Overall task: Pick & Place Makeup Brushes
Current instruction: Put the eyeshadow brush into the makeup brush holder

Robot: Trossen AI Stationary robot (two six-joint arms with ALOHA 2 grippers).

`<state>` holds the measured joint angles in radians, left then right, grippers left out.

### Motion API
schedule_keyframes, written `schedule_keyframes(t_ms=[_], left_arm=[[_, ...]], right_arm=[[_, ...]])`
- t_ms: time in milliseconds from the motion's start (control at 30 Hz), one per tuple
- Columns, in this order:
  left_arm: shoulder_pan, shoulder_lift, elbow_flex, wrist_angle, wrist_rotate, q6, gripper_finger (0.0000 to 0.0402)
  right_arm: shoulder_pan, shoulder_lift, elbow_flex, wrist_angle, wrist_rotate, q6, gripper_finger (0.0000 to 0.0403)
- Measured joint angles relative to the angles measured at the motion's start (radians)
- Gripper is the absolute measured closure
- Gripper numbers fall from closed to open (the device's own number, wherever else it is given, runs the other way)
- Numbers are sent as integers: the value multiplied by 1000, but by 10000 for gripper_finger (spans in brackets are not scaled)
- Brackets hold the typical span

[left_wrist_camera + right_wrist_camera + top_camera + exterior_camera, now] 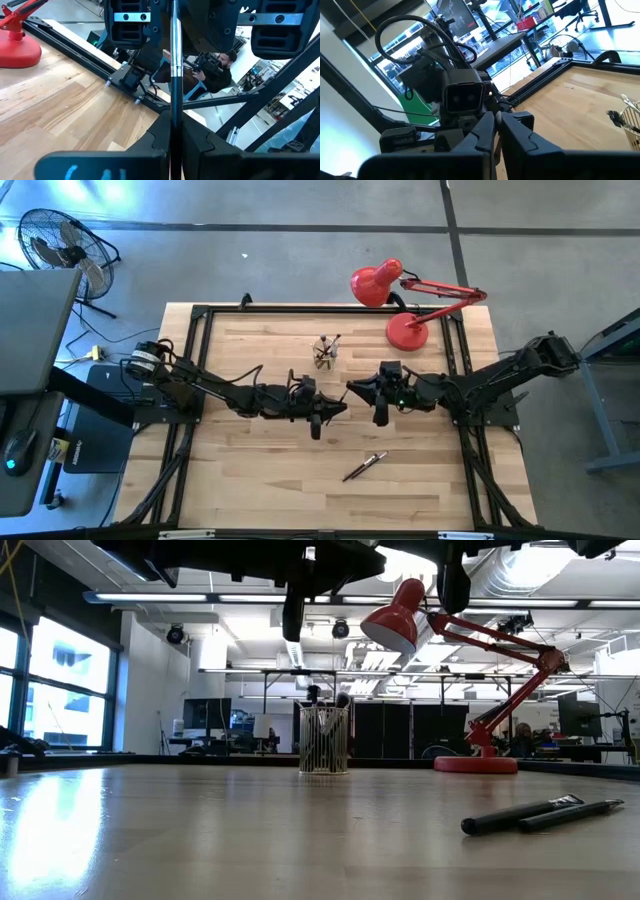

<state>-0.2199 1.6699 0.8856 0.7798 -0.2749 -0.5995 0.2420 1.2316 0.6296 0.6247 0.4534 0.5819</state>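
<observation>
Above the middle of the table my left gripper (333,407) and my right gripper (352,391) meet tip to tip. One makeup brush (175,60), dark with a silver ferrule, runs from my left gripper (172,137) back and up to the right gripper. Both grippers are shut on it; my right gripper (496,127) faces the left wrist. A small wire cup (325,352) holding several brushes stands upright on the table behind the grippers. Two more brushes (364,466) lie side by side on the table toward the near edge. My left gripper pinches the brush's dark handle (172,117) between its two fingers. The fingers point level toward the table's right and lie across the brush. The brush sticks out sideways from them, clear of the table. My right gripper is shut on the brush's far end (175,12), beyond the silver ferrule, coming level from the table's right. Its own fingers (485,132) hide the place of contact.
A red desk lamp (405,305) stands at the far right of the table, its base (475,762) to the right of the cup (324,740). The loose brushes (540,815) lie near the front right. A black frame (200,315) borders the wooden top.
</observation>
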Motion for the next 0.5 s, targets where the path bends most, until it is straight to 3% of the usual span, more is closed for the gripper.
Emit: schedule_keyframes(t_ms=[267,500], left_arm=[[4,1,0,-34,11,15,348],[60,-43,-1,-167,181,41,345]], right_arm=[[-1,0,0,-43,-16,25,396],[-1,0,0,-74,-27,40,400]])
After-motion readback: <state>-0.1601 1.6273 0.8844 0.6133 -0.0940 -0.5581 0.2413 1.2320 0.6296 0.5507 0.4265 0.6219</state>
